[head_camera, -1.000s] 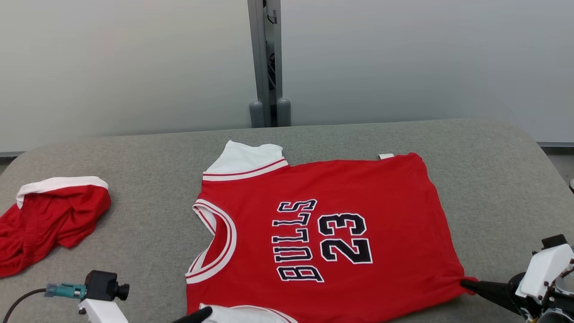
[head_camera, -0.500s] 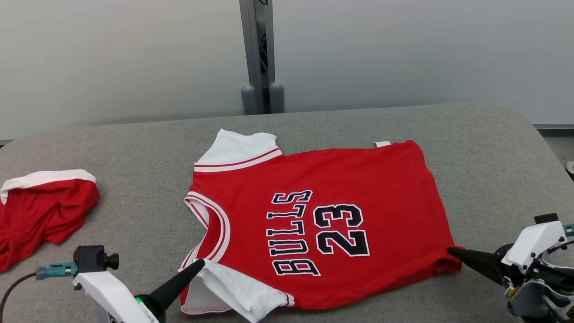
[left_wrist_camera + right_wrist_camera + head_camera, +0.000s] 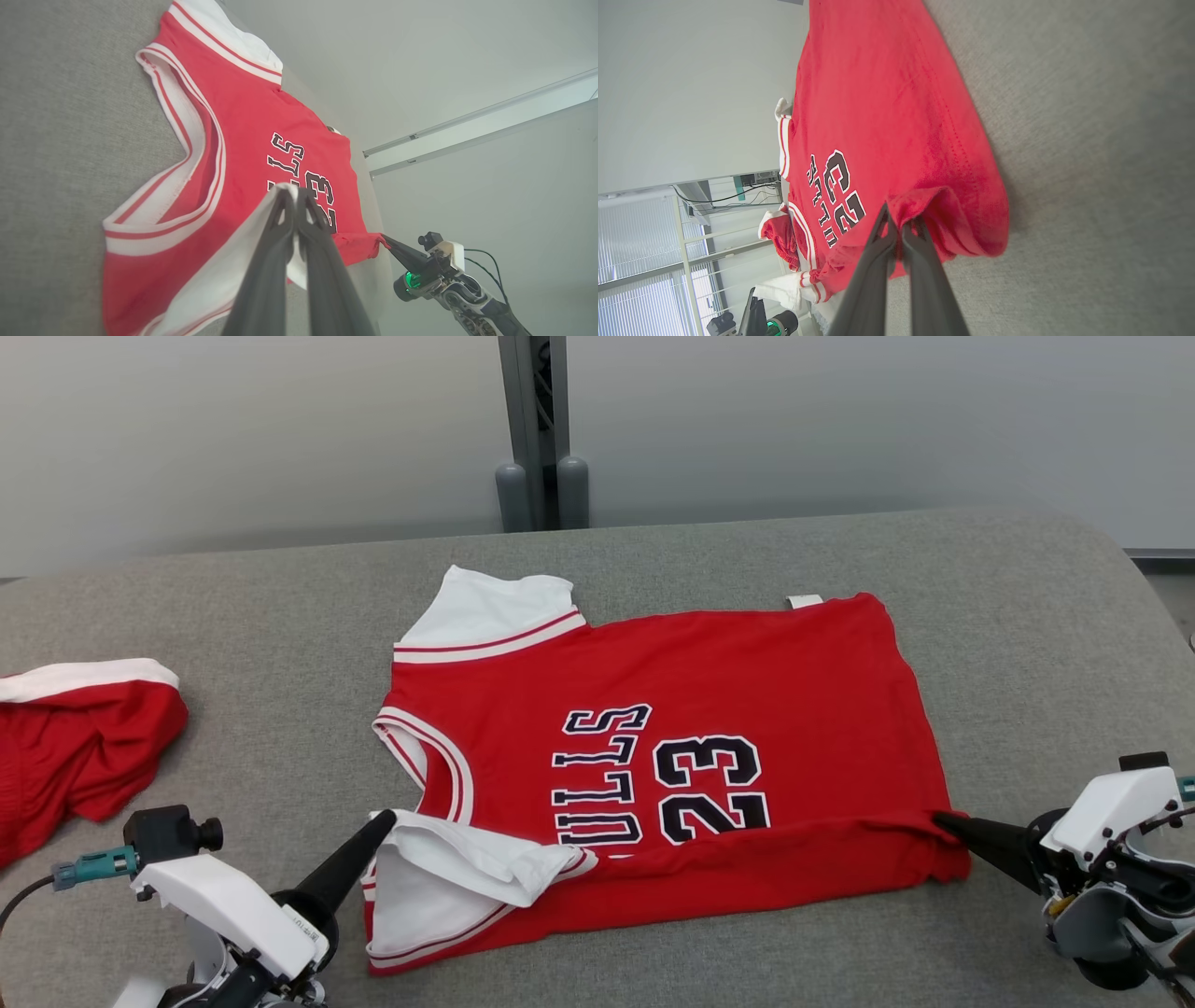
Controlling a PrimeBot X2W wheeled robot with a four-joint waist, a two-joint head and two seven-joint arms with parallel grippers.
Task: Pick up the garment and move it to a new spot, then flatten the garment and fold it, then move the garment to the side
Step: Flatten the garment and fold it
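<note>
The garment point(image 3: 700, 700) is a red jersey with white sleeves and "BULLS 23" in black, lying sideways on the grey table point(image 3: 280, 616), neck to the left. Its near edge is lifted and partly folded over the lettering. My left gripper point(image 3: 381, 821) is shut on the near white sleeve point(image 3: 448, 863), which shows pinched at the fingertips in the left wrist view point(image 3: 292, 196). My right gripper point(image 3: 941, 819) is shut on the near hem corner point(image 3: 924, 205) of the garment at the right, seen bunched at its tips point(image 3: 896, 219).
A second red and white piece of clothing point(image 3: 75, 728) lies crumpled at the table's left edge. A grey post point(image 3: 532, 429) stands behind the table against a pale wall. Bare table lies beyond the garment and to its right.
Both grippers have carried the garment's near edge away from me, over the jersey, so part of "BULLS" is now covered. The head camera has tilted, shifting the whole view.
</note>
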